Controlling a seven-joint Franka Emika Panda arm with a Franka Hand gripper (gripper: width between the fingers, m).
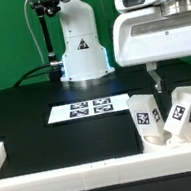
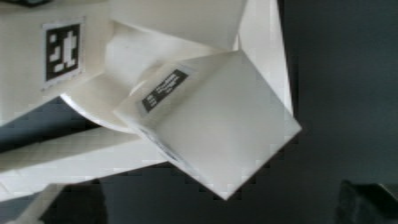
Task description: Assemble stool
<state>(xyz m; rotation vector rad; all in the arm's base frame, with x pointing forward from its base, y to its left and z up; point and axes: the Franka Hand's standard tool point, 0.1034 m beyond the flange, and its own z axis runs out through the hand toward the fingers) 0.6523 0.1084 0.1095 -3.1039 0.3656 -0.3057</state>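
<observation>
Right now the hand [image 1: 154, 76] hangs above the stool parts with its fingers spread wide and nothing between them. In the exterior view only one dark finger shows clearly below the big white wrist block, so the spread is hard to judge from that picture alone.

Below it, the stool parts sit bunched together on the black table [image 1: 34, 104], at the exterior view's right and close to the near edge. Three blocky white legs lean there: one leg [image 1: 147, 114] tilted toward the exterior view's left with a square black-and-white tag on its face, and a second leg [image 1: 188, 109] just beside it toward the right, also tagged, with a third behind them. They seem to rest on or against the round seat [image 1: 178, 138], whose curved rim peeks out beneath them. A long white rail [image 1: 97, 174] runs along the near side of the table, touching or nearly touching the pile.

The marker board [image 1: 81, 110] lies flat near the middle of the table, well apart from the parts. Behind it stands the arm's white base [image 1: 82, 53].

Up close, the wrist view shows a tilted leg [image 2: 222, 120] with a tag on one side.
</observation>
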